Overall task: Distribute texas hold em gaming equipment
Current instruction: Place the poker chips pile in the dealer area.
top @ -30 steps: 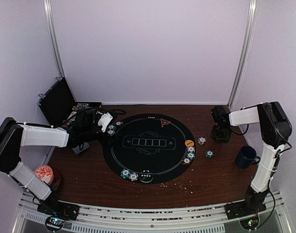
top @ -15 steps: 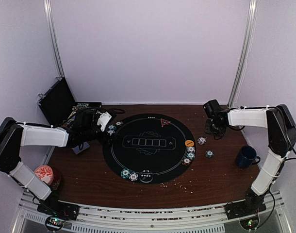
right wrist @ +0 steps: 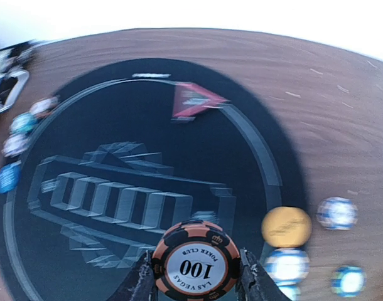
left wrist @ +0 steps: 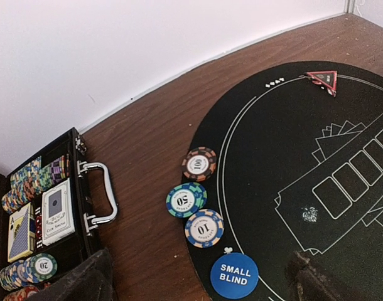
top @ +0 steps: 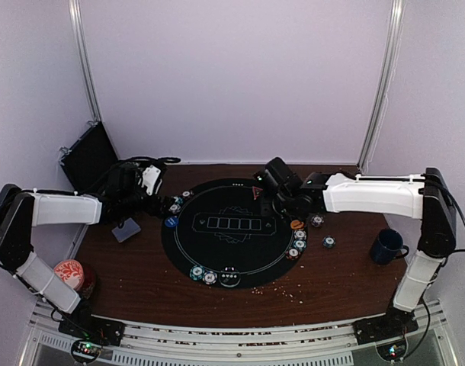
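Observation:
My right gripper [right wrist: 194, 274] is shut on an orange-and-black 100 poker chip [right wrist: 194, 263], held on edge above the black round mat [top: 240, 252] near its far right part. In the top view this gripper [top: 282, 201] hangs beside the red triangle marker [top: 258, 192] and the orange button [top: 297, 225]. My left gripper [left wrist: 198, 287] is open and empty at the mat's left edge [top: 158, 200]. Below it lie the blue SMALL BLIND button [left wrist: 234, 275] and three chips: 10 [left wrist: 204, 228], 50 [left wrist: 186, 200] and 100 [left wrist: 199, 164].
An open black case [left wrist: 85, 207] with chip rows and card decks [left wrist: 56, 212] stands at far left. A grey-blue card [top: 126, 230] lies beside the mat. More chips sit at the mat's right [top: 299, 240] and front [top: 202, 274] rims. Two lie off it [top: 316, 221]. The mug [top: 386, 245] stands right, the can [top: 71, 274] near left.
My right arm has swung left from the table's right side to above the mat. My left gripper has drawn back to the left, and the blue button now shows.

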`<state>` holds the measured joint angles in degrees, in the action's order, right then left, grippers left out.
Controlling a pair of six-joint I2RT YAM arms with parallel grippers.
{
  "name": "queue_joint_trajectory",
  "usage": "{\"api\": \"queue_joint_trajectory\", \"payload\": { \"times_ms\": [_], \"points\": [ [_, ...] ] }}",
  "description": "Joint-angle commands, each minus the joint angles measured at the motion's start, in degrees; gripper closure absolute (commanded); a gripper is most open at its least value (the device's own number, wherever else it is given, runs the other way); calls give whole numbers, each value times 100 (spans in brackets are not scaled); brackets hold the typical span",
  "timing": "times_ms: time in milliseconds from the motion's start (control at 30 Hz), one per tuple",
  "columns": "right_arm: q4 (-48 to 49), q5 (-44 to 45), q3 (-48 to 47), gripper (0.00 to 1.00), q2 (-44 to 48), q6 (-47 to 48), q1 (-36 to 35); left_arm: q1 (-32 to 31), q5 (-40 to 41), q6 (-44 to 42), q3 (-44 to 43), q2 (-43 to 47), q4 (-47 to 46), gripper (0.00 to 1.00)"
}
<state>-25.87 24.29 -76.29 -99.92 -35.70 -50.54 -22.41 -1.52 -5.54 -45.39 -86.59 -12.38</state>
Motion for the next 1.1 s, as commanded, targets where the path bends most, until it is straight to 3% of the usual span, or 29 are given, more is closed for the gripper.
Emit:
{"api": "queue_joint_trajectory", "payload": {
  "times_ms": [0,200,400,1067],
  "points": [
    [-71,188,-755,69,-835,180,-717,111,187,189,-142,35,-212,2],
    [-187,-90,-2107,69,-2071,384,-1502,346,395,341,-155,101,-240,2],
    [-155,-463,-2921,69,-2868,541,-1819,525,390,461,-137,151,-273,2],
    [-154,-1065,-3487,67,-3613,1187,-2174,596,201,519,-231,-57,-205,2]
  ]
}}
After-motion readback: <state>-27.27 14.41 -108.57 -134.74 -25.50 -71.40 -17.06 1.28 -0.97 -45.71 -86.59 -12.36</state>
